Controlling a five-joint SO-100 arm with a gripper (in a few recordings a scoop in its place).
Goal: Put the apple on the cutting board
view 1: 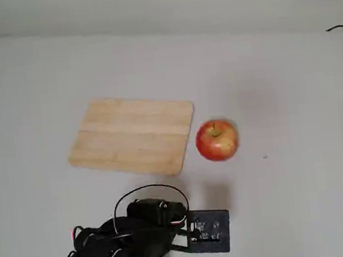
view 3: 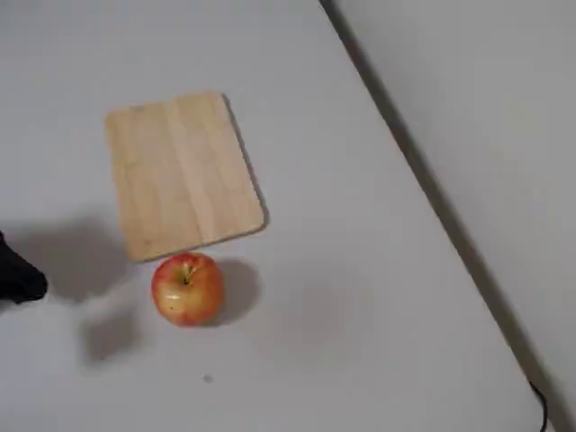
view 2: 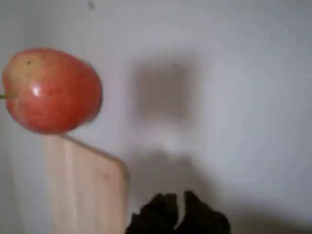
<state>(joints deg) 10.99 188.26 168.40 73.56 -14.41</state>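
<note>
White bench carries the apple [view 2: 51, 90] ahead and left of the jaws [view 2: 179, 207] in the wrist view, just off the board [view 2: 83, 187] corner, unheld; whether the jaws are parted I cannot tell.

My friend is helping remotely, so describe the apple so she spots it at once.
On the white table lies a bamboo board. Just off its short edge, on the bare table, sits the apple: small, round, red with yellow patches, the only round, colourful thing there.
</note>
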